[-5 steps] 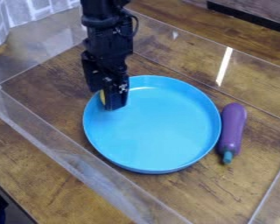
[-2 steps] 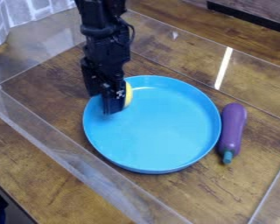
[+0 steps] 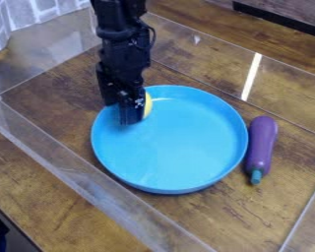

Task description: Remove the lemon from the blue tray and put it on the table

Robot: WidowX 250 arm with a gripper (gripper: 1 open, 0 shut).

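Note:
The blue tray (image 3: 187,148) lies in the middle of the wooden table (image 3: 48,123). The lemon (image 3: 146,109) sits inside the tray near its left rim, and only a yellow sliver of it shows beside the black fingers. My gripper (image 3: 126,108) points straight down onto the lemon from above. Its jaws stand open and low around the fruit, with the fingertips close to the tray floor. Whether the fingers touch the lemon is hidden by the gripper body.
A purple eggplant (image 3: 260,148) lies on the table just right of the tray. Clear plastic walls (image 3: 68,182) run along the left and front of the work area, with another panel at the back.
The gripper has shifted only slightly over the left part of the tray. The lemon's yellow now shows on the right of the fingers. The jaws have stayed the same width.

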